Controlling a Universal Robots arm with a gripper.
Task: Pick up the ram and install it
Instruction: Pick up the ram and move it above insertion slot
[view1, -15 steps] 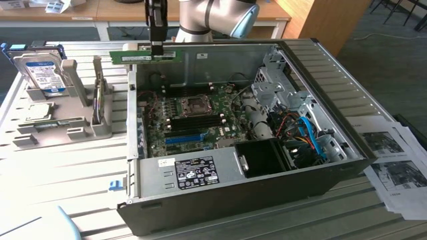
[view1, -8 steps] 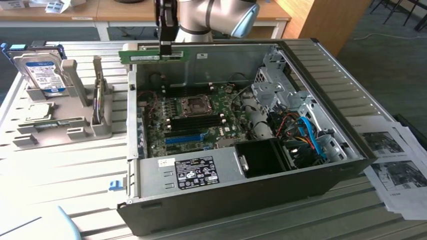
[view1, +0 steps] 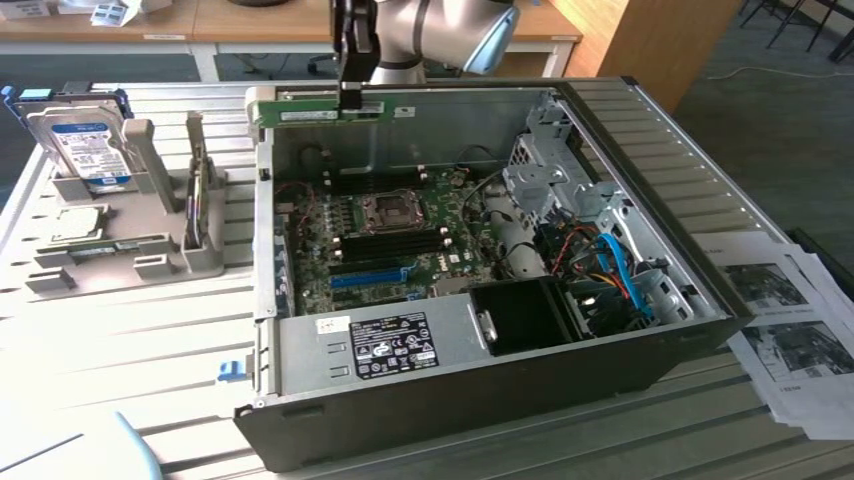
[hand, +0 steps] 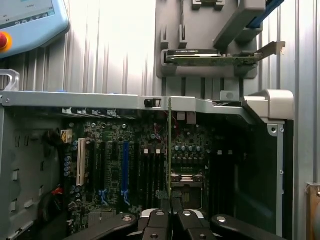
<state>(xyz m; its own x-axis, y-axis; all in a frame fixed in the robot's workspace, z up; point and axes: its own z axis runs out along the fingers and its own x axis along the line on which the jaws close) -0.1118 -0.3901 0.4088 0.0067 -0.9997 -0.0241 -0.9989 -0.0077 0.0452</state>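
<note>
The exterior view looks down at a slant from high over the desk, far enough back to take in the whole open computer case, with the arm at 12 o'clock and the parts rack at 9 o'clock. The wrist view sits close behind the end effector, facing along its fingers into the case. Both share the motherboard, the rack and the ram that the end effector grips

A silver, blue-white-labelled hard drive stands in a grey plastic rack; white printed paper sheets lie at the exterior view's right.
</note>
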